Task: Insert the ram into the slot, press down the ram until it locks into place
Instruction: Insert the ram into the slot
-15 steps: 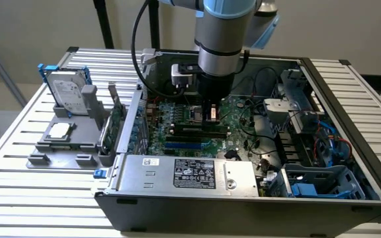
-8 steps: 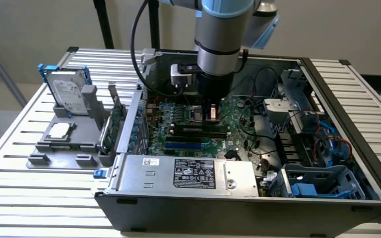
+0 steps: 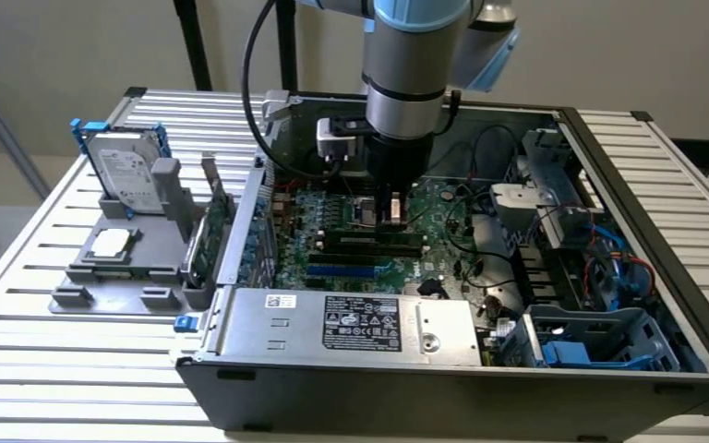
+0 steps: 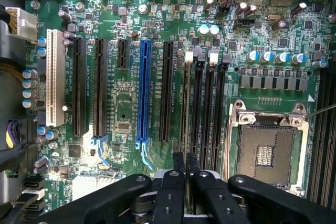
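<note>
Slatted metal tabletop (image 3: 34, 277) carries an open computer case (image 3: 453, 397) across the centre of the exterior frame. Inside the case lies the motherboard (image 4: 126, 108). The arm (image 3: 410, 55) reaches down from upper centre. The tool (image 4: 186, 163) is set narrow, its fingers pinching the ram (image 4: 187, 103). The ram stands edge-on in the outermost memory slot, on the side toward the blue slot (image 4: 143, 93).

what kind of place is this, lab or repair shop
Probably a robotics lab bench for PC assembly: an open computer case on a slatted metal table, a robot arm reaching in with its gripper shut on the ram above the motherboard, and a grey fixture holding a hard drive.
</note>
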Robot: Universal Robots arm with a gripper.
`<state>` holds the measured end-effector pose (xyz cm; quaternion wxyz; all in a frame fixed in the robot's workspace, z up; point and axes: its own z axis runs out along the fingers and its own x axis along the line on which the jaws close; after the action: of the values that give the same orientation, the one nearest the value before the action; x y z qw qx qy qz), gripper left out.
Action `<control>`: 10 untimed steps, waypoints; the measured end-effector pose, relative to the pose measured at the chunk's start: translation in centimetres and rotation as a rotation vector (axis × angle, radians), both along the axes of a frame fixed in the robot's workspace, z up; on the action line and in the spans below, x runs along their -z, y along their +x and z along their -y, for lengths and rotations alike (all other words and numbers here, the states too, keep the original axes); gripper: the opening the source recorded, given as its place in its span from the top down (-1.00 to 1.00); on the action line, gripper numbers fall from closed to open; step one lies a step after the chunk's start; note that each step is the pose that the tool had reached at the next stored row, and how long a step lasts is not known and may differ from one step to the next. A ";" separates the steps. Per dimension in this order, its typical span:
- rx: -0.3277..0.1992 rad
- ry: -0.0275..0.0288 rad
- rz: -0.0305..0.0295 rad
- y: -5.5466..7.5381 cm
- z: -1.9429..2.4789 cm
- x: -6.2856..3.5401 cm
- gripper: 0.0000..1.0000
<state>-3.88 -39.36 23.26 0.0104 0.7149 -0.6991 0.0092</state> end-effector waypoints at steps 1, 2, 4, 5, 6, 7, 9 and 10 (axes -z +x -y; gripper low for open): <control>0.001 -0.0001 0.0004 0.0 0.00 0.00 0.73; 0.001 -0.0001 0.0008 0.0 0.00 0.00 0.73; 0.003 0.0000 0.0023 0.0 -0.01 0.01 0.73; 0.003 -0.0002 0.0031 0.0 0.00 0.01 0.73; 0.003 -0.0003 0.0040 0.0 -0.01 0.01 0.73; 0.003 -0.0005 0.0052 0.0 -0.01 0.01 0.73; 0.003 -0.0011 0.0067 -0.1 0.00 0.00 0.73; 0.003 -0.0013 0.0074 -0.1 -0.01 0.00 0.73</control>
<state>-4.02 -39.36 23.25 0.0083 0.7137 -0.7003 0.0122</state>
